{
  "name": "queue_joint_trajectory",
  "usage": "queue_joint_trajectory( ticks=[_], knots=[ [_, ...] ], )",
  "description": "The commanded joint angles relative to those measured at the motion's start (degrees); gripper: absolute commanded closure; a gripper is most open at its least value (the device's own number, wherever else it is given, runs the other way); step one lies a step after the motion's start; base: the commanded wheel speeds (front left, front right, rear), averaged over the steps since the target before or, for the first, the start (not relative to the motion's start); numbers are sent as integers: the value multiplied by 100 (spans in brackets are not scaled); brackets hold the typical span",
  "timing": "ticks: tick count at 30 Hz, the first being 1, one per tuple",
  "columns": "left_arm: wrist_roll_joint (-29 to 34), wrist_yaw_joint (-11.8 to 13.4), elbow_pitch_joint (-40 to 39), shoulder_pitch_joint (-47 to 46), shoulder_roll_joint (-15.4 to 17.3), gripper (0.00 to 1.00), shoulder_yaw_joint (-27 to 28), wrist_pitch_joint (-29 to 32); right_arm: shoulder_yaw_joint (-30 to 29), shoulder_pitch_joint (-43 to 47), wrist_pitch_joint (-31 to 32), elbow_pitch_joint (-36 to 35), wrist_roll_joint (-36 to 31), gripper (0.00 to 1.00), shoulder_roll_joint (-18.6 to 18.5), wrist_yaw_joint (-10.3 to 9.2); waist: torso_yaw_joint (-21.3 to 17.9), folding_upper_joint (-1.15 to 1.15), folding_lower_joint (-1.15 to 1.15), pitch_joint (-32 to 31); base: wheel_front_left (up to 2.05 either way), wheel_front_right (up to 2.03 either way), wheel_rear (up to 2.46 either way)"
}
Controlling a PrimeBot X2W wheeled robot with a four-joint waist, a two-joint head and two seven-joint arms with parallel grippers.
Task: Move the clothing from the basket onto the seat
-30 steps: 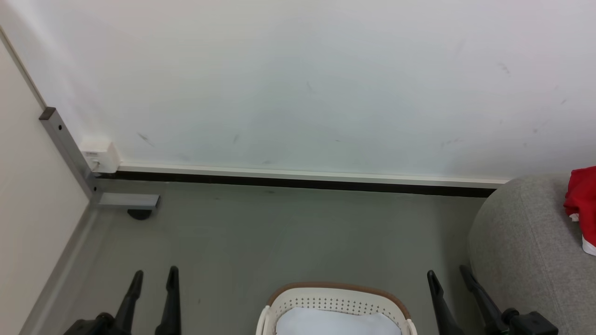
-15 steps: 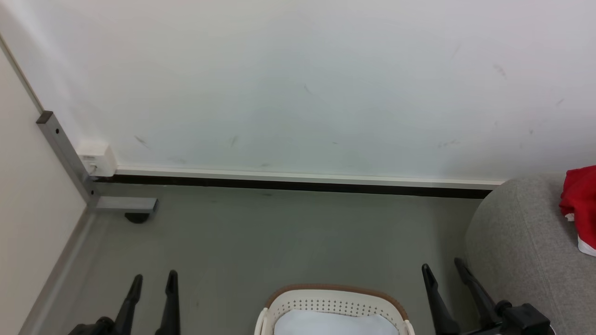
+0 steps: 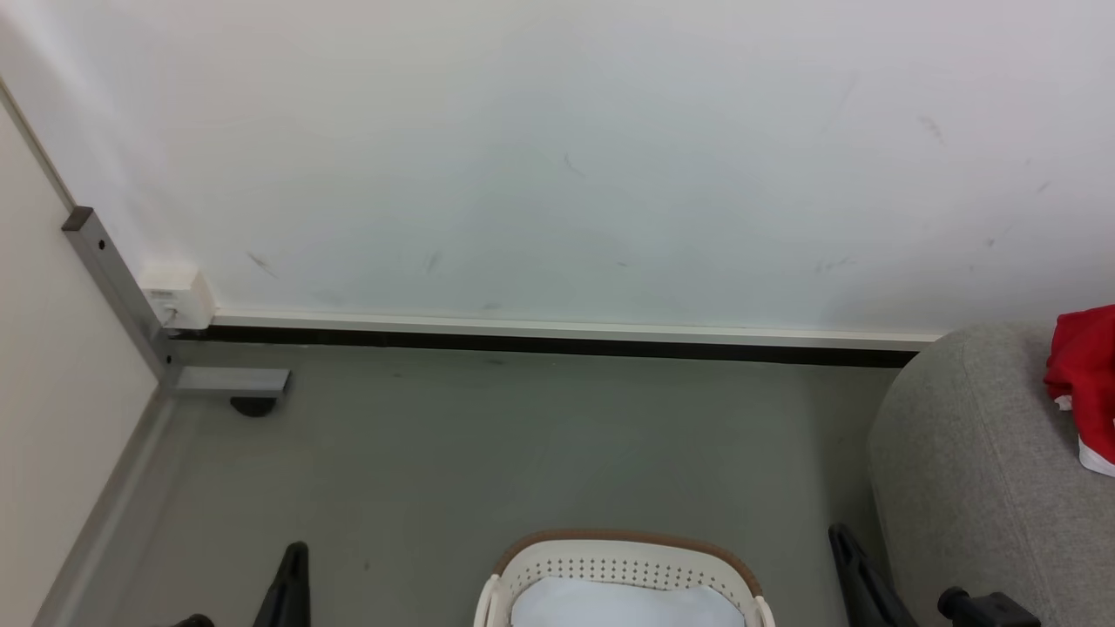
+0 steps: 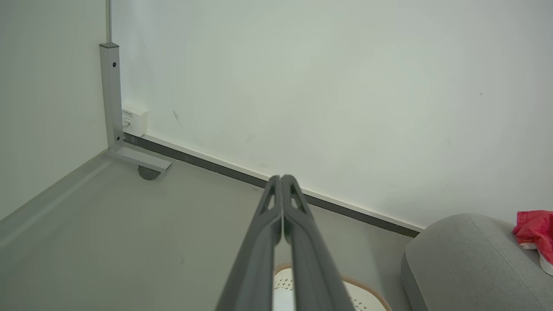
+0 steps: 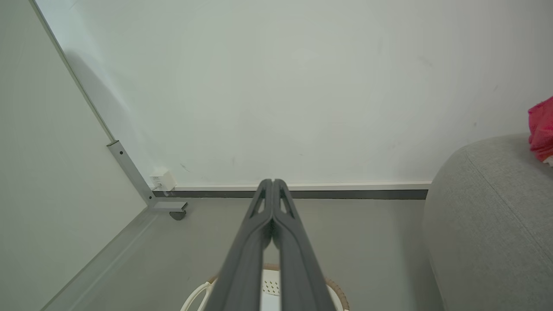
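Observation:
The red clothing [image 3: 1083, 370] with a white hem lies on the grey seat [image 3: 967, 461] at the far right, also seen in the left wrist view [image 4: 532, 226] and the right wrist view [image 5: 542, 129]. The cream basket [image 3: 627, 550] with a brown rim stands on the floor at the bottom centre. No red fabric is visible in the part of it that shows. My left gripper [image 4: 281, 178] is shut on nothing, its tip low at the left [image 3: 294, 570]. My right gripper [image 5: 272, 181] is likewise shut and empty, its tip [image 3: 847, 549] between basket and seat.
A flat pale white-blue pad [image 3: 623, 607] lies inside the basket. A grey metal post [image 3: 113, 279] with a foot and caster stands in the left corner beside a small white box [image 3: 179, 293]. A white wall and dark baseboard [image 3: 540, 341] run behind the grey floor.
Both grippers have gone from open to shut and dropped lower in the head view. The head view itself shifted slightly; the clothing stays on the seat.

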Motion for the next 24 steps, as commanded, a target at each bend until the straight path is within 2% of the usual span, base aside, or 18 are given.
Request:
queue_joint_trajectory(
  ticks=[1,24],
  knots=[
    [-281,-14,-52,-152,17,100,63,67,-65,-116,37,-100,285,100,-31,-1,-2,0,0,3,0,0,0],
    [-2319,7,-36,-409,-16,100,222,624,-404,-296,460,-115,2461,100,-181,-3,-41,0,0,50,0,0,0]
  ],
)
